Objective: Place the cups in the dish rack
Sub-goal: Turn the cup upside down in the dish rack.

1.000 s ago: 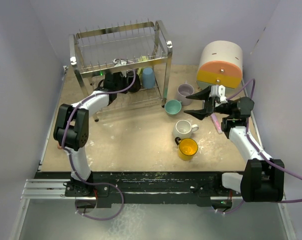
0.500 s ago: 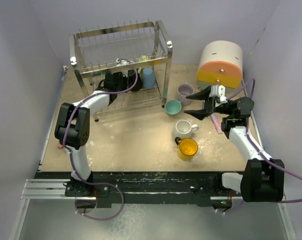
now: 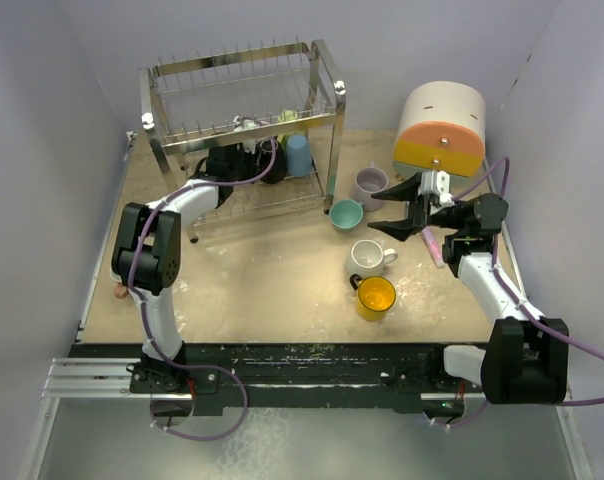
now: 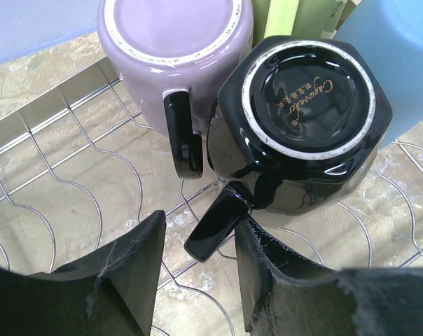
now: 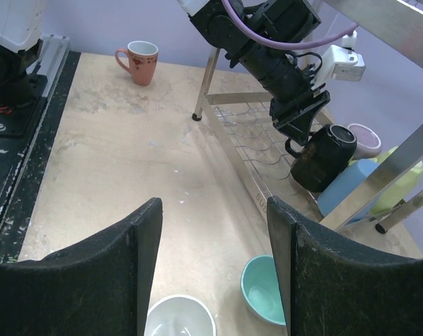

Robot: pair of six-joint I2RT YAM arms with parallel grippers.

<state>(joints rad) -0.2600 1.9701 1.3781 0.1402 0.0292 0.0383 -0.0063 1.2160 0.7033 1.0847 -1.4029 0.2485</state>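
The left gripper [image 4: 199, 241] has been shifted only slightly inside the dish rack [image 3: 334, 140]. Its jaws are parted around the handle of the black mug [image 4: 302, 119], which is set inverted on the lower grid. The right gripper [image 5: 213, 206] is unchanged, unclenched and empty.

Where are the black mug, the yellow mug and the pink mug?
black mug [image 4: 306, 98]: left wrist view, on its upturned base.
yellow mug [image 3: 375, 297]: top external view, on its inside.
pink mug [image 5: 143, 64]: right wrist view, on its outer wall.
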